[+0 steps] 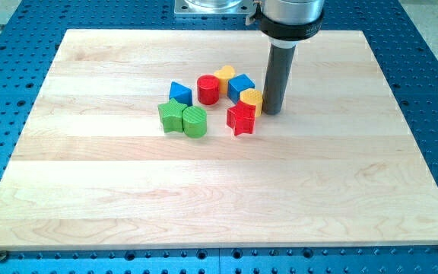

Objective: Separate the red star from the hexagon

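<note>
Tip [271,112] set beside yellow hexagon [252,98], holding nothing. Red star [242,118] judged light, rigid, free-sliding; pushed best at flank.

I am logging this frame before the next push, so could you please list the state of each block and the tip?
red star: flat on board, touching yellow hexagon.
yellow hexagon: against the red star's upper right.
my tip: on the board, right beside the hexagon.
blue cube: touching hexagon.
red cylinder: upright.
yellow heart: behind cylinder.
blue triangle: flat.
green blocks: side by side, touching.
</note>
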Tool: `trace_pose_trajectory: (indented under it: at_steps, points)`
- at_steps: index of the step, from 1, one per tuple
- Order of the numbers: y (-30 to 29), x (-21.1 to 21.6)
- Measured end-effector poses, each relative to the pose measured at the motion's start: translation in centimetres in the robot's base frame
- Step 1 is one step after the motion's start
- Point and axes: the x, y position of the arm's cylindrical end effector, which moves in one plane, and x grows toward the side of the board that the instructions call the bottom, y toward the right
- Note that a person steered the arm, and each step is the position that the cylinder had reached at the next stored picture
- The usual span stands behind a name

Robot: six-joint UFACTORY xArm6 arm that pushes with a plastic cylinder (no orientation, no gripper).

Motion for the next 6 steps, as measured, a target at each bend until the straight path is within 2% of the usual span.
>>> trace_pose_trajectory:
  at_steps: [3,6]
  points:
    - [0.0,3.1]
    - [-4.8,4.0]
